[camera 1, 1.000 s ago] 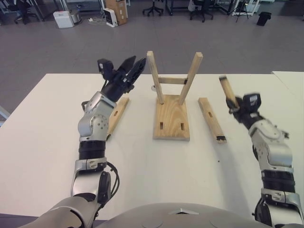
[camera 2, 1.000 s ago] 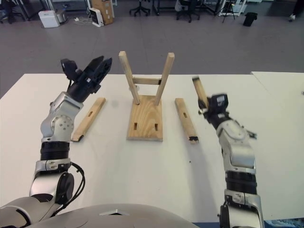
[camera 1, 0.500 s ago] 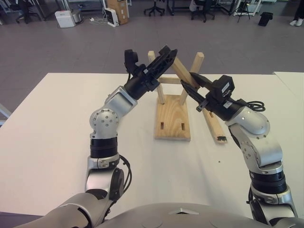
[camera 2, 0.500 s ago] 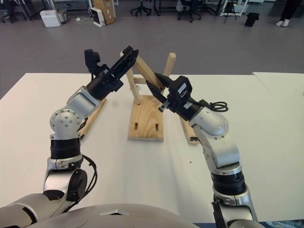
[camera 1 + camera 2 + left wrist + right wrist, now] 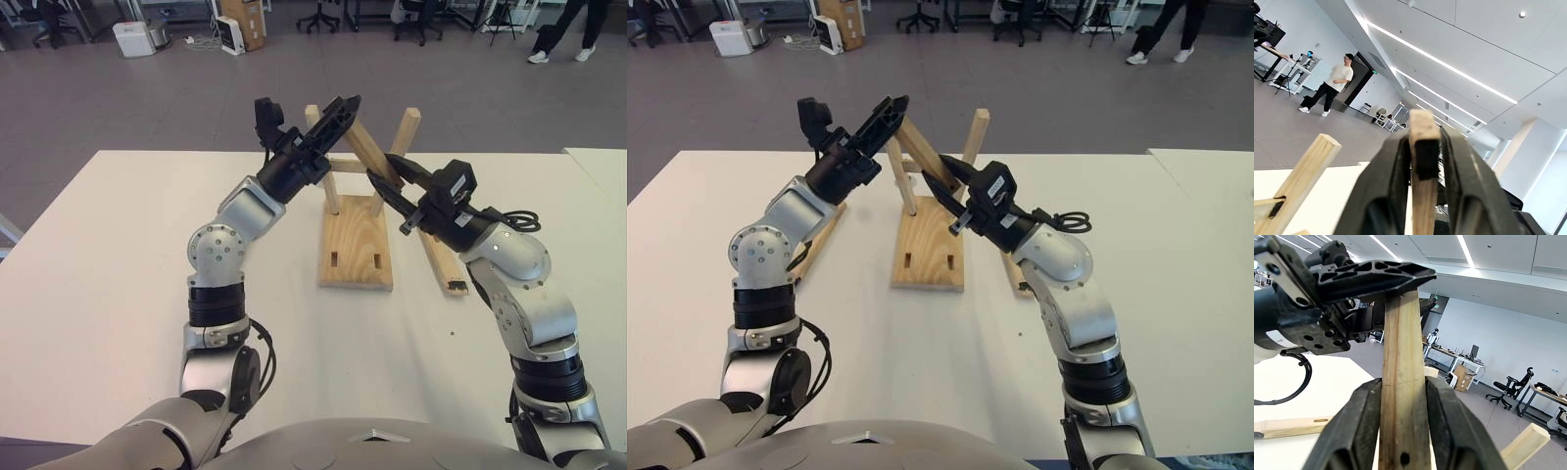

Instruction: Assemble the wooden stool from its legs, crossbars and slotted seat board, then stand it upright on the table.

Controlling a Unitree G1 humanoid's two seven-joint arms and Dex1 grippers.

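Above the seat board [image 5: 355, 245] on the tabletop [image 5: 118, 255], a slanted wooden crossbar [image 5: 372, 150]: left gripper [image 5: 345, 106] jaws clamped on its upper end, right gripper [image 5: 384, 168] jaws clamped lower down.

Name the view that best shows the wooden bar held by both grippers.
Left eye view: the wooden bar spans from left gripper to right gripper. Right eye shows likewise; each wrist view gives a clamped close-up.

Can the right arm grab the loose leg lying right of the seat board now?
Probably not yet. The right gripper is shut on the raised crossbar, which the left gripper also clamps. The loose leg lies close by, unobstructed, so freeing the gripper comes first.
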